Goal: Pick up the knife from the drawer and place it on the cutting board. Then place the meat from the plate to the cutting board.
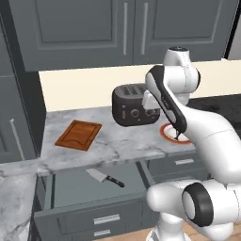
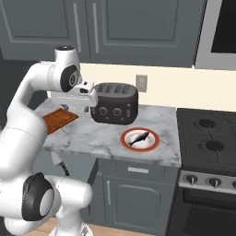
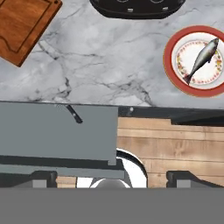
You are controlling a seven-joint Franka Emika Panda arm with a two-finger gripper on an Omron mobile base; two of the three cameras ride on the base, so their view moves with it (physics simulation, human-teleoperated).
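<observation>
Open drawer with the knife inside; pincer wide open and empty, high above the worktop.

One knife (image 1: 104, 177) lies flat in the pulled-out drawer (image 1: 89, 214), blade toward the back left, black handle toward the front right, with nothing else beside it. On the marble worktop (image 1: 117, 141) sit one cutting board (image 1: 78, 134) at the left, bare, one dark toaster (image 1: 134, 105) at the middle against the wall, and one plate (image 2: 140, 138) to the right carrying the single piece of meat (image 2: 139, 137). The toaster stands between board and plate. In the hand view the pincer (image 3: 111, 178) looks straight down, its two fingers spread far apart, holding nothing. A stove (image 2: 207, 138) adjoins the worktop at the right.
</observation>
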